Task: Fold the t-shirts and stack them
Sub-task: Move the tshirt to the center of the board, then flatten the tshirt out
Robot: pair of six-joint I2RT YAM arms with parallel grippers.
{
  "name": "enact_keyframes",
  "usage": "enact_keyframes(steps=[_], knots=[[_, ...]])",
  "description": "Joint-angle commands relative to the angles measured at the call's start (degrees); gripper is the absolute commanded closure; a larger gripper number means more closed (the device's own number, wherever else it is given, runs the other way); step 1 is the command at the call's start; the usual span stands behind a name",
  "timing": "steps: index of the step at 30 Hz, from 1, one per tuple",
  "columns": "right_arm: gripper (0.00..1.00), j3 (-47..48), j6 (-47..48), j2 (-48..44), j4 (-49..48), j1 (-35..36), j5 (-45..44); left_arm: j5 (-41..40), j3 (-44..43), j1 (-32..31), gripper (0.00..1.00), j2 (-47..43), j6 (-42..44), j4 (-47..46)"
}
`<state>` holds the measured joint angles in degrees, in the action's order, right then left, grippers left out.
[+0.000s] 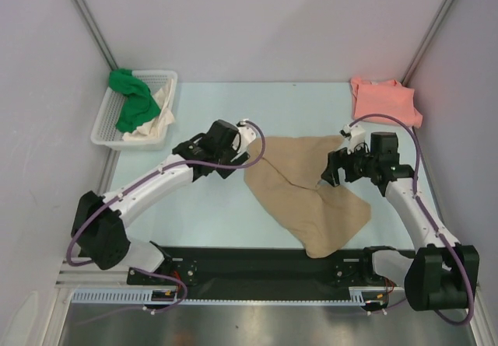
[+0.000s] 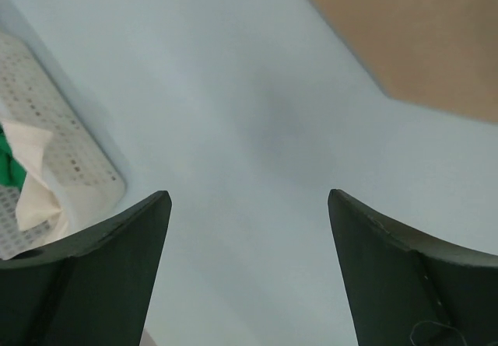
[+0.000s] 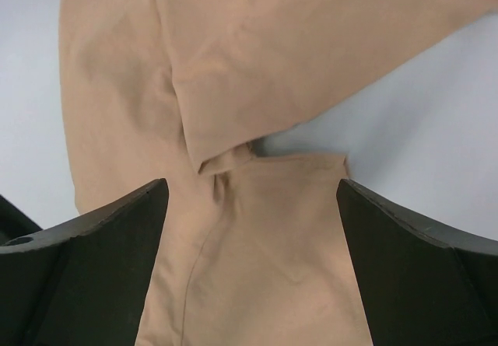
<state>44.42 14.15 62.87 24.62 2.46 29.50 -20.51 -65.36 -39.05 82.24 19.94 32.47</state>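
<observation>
The tan t-shirt (image 1: 307,194) lies crumpled and partly folded over itself in the middle of the table. My right gripper (image 1: 336,171) hovers open above the shirt's right side. In the right wrist view the tan cloth (image 3: 257,268) and a folded flap lie below the open right gripper (image 3: 253,206), with nothing gripped. My left gripper (image 1: 208,150) is open and empty at the shirt's left edge. In its wrist view the left gripper (image 2: 249,206) hangs over bare table, with a corner of the tan shirt (image 2: 420,35) at upper right. A salmon pink t-shirt (image 1: 385,99) lies folded at the back right.
A white lattice basket (image 1: 105,132) stands at the back left. It holds a bright green t-shirt (image 1: 132,101) and a cream t-shirt (image 1: 159,120). The basket's rim (image 2: 70,152) shows in the left wrist view. Grey walls close in the table on three sides.
</observation>
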Motion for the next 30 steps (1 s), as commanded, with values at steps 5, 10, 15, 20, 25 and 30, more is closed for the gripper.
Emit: enact_keyframes(steps=[5, 10, 15, 20, 25, 30], knots=[[0.05, 1.5, 6.5, 3.9, 8.2, -0.1, -3.8, 10.6, -2.1, -0.6, 0.14, -3.1, -0.4, -0.1], [0.09, -1.4, 7.6, 5.2, 7.6, -0.4, -9.4, 11.0, -4.6, 1.1, 0.16, 0.0, -1.0, -1.1], [0.12, -1.4, 5.7, 9.2, 4.4, -0.3, -13.0, 12.0, -9.7, 2.2, 0.2, 1.6, -2.9, -0.7], [0.14, 0.3, 5.7, 12.6, 1.8, -0.3, -13.0, 14.3, -13.9, 2.7, 0.26, 2.7, -5.4, 2.3], [0.21, 2.9, 6.0, 20.0, 1.6, -0.4, -12.1, 13.1, -15.6, 2.8, 0.26, 2.4, -5.4, 2.5], [0.27, 5.5, 6.2, 25.5, 1.3, -0.3, -12.0, 11.5, -15.5, 3.5, 0.25, 2.1, -5.3, 1.6]])
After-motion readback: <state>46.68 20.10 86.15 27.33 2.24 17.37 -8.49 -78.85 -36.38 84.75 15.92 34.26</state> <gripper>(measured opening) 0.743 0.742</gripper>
